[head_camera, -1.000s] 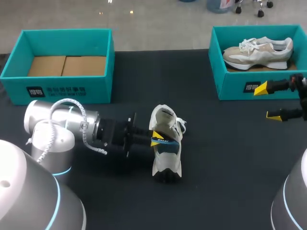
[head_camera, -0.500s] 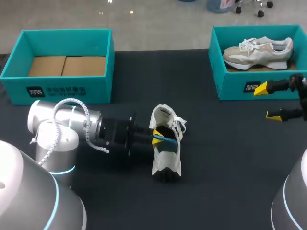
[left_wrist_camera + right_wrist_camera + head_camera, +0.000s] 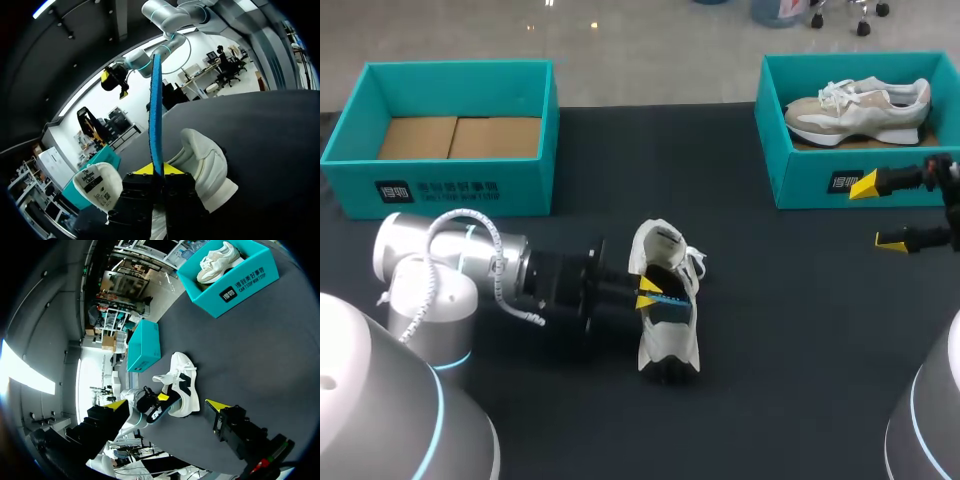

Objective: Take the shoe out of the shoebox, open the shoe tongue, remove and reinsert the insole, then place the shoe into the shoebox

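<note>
Found the left shoebox (image 3: 520,185) at far left holding no shoe yet. Drew the left gripper (image 3: 646,293) back leftward a shade from half a second ago, fingers pinched tight on the blue insole (image 3: 672,299), held edge-on and partly down inside the shoe (image 3: 665,345) mid-table. Judged that as working the insole at the shoe's mouth; coming out or going in, could not tell. Left the right gripper (image 3: 877,212) spread wide, parked near the right shoebox (image 3: 800,185), exactly as a second ago.
</note>
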Available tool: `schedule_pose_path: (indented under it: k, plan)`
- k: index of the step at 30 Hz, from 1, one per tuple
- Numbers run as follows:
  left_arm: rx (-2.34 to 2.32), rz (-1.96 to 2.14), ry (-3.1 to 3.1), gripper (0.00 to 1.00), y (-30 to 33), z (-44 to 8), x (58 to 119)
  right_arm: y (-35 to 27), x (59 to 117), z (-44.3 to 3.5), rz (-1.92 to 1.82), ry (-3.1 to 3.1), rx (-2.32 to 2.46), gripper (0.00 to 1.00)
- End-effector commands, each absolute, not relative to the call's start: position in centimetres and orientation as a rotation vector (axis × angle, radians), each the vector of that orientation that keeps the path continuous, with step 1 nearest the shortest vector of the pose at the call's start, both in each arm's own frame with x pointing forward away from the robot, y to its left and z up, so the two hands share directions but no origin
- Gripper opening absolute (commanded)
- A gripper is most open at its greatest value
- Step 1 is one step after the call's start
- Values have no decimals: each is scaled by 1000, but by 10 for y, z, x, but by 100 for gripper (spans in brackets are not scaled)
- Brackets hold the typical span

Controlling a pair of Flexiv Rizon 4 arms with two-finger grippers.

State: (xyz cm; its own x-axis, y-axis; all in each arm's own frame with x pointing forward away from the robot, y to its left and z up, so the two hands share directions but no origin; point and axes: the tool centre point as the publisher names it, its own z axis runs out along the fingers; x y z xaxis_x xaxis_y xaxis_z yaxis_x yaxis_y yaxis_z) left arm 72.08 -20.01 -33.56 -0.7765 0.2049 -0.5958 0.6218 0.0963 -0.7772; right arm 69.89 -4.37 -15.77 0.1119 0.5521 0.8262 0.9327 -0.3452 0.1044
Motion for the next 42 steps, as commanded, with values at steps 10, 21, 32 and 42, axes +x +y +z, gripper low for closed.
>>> schedule_pose_path:
  k: [10, 21, 32, 42]
  plan:
    - [826, -1684, 2064, 0, -207, -343, 728, -43, 698, -158, -1131, -1439, -1955, 100]
    - [783, -1641, 2096, 0, -206, -353, 744, -43, 698, -158, -1131, -1439, -1955, 100]
    - [798, -1664, 2057, 31, -203, -334, 728, -43, 698, -158, -1131, -1439, -1955, 100]
    - [847, -1662, 2057, 29, -201, -324, 716, -43, 698, -158, -1131, -1439, -1955, 100]
